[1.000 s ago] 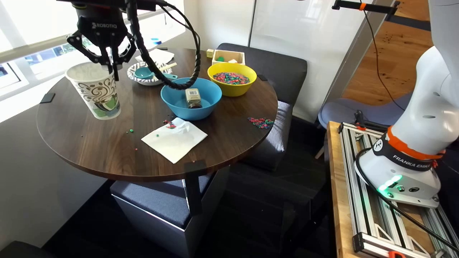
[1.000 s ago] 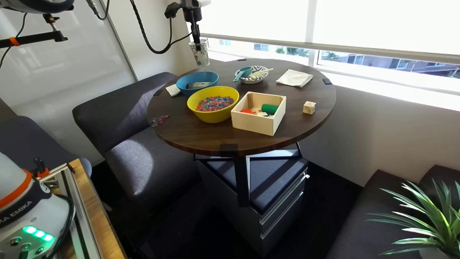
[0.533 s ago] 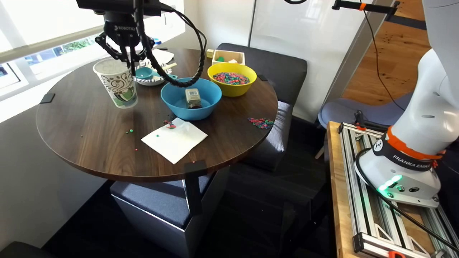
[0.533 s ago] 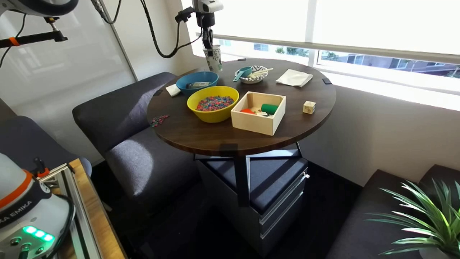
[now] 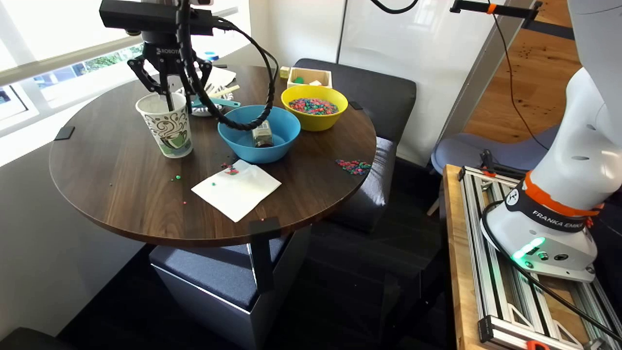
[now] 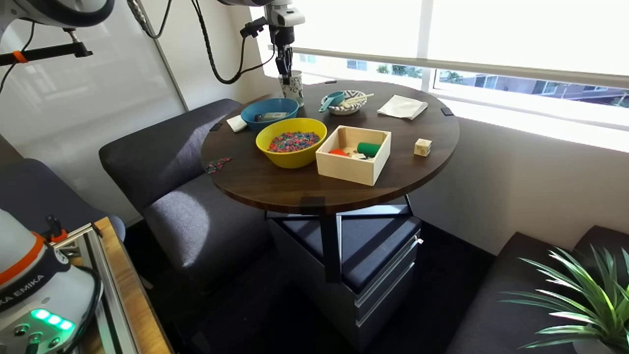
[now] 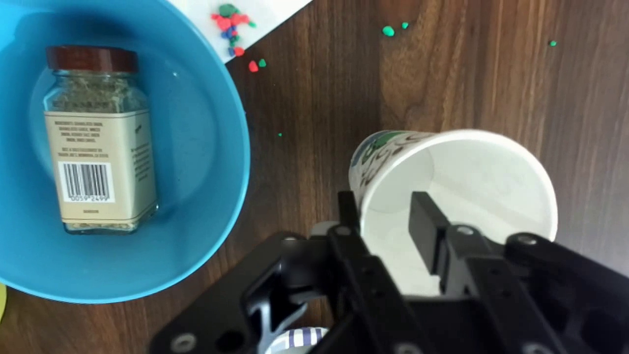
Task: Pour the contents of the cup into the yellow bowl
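Table [image 5: 131,209]: round, dark wood, carrying blue bowl [image 5: 262,154].
Yellow bowl [image 6: 292,161]: just beside blue bowl; holds coloured bits [image 6: 294,141].
Gripper [image 7: 383,201]: near blue bowl; fingers parted, one inside cup [image 5: 170,131], one outside, cup wall in the gap; wall contact cannot be told.
Cup: near blue bowl, apart from it, apparently standing on table; white interior visible.
Jar [image 7: 93,162]: lying in blue bowl.
Loose bits [image 7: 388,31]: on table and napkin [image 5: 238,194], near blue bowl.

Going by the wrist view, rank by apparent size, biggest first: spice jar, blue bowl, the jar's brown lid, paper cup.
1. blue bowl, though partly cropped
2. paper cup, partly hidden, perhaps enlarged by nearness
3. spice jar
4. brown lid
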